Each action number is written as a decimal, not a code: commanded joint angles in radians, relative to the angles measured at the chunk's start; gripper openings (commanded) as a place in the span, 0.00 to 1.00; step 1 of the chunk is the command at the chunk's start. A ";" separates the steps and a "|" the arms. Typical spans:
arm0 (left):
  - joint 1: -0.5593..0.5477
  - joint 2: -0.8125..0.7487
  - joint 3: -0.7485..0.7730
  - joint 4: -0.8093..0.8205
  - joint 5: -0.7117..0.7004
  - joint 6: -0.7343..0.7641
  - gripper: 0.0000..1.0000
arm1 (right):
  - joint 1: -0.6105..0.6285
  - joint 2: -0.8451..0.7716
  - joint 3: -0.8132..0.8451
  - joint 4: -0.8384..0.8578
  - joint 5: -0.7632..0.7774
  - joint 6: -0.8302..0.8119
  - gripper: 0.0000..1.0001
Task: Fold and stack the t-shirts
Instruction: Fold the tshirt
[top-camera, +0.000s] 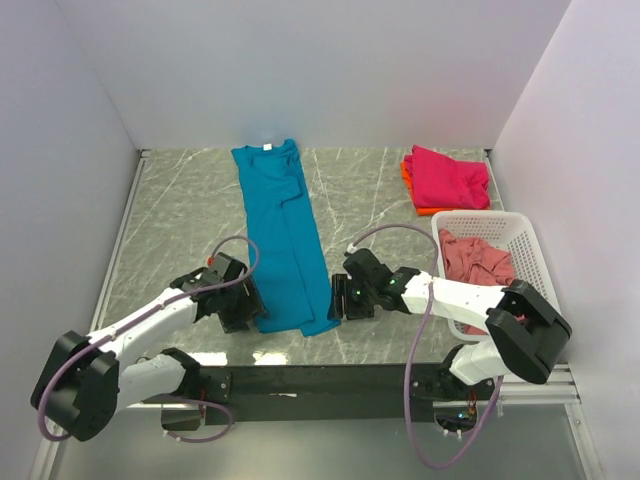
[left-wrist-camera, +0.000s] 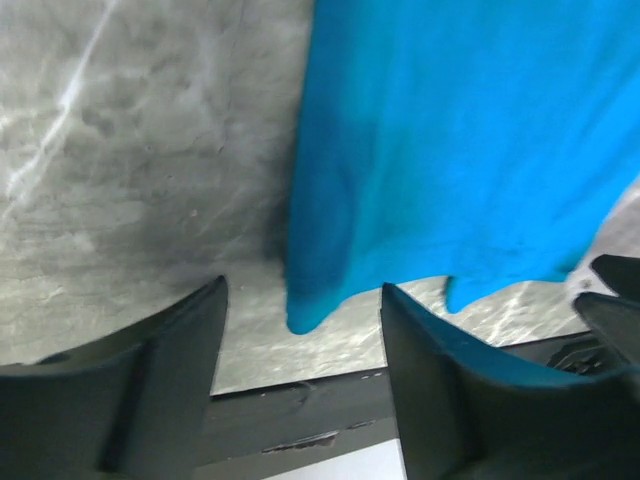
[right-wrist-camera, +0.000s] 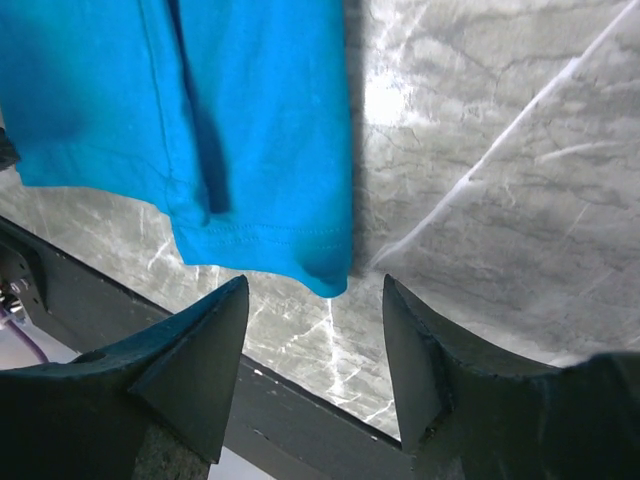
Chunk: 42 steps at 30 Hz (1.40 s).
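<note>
I'm watching a teal shirt (top-camera: 285, 230) lying flat, well left of the basket (top-camera: 538, 262), folded lengthwise into a long strip with its hem toward the arms. The right gripper (right-wrist-camera: 315, 285) sits between that hem and the basket, and the left gripper (left-wrist-camera: 303, 300) sits on the hem's far side from the basket. Both have their fingers spread with nothing pinched, each framing one hem corner.

**Risks, as I judge them:**
- The strip is layered, so a shallow pinch could catch only the top ply and pull the fold open.
- If one side bites before the other, the hem would skew.
- A low approach could scrape the fingertips on the table (top-camera: 180, 220).

**Count:** four shirts.
- One teal.
- One pink (top-camera: 450, 178), folded just beyond the basket.
- One orange (top-camera: 406, 172) beneath the pink (only its edge shows).
- One salmon (top-camera: 478, 260), crumpled inside the basket.

There is also one basket and two grippers.
</note>
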 joint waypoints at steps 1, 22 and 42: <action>-0.011 0.029 -0.021 0.006 0.052 0.026 0.65 | -0.006 0.007 -0.019 0.032 -0.015 0.021 0.61; -0.034 0.005 -0.064 -0.114 0.070 -0.056 0.01 | 0.044 -0.011 -0.158 0.151 -0.145 0.165 0.00; -0.031 0.061 0.287 -0.122 -0.331 -0.117 0.01 | 0.009 0.027 0.249 0.026 0.209 -0.028 0.00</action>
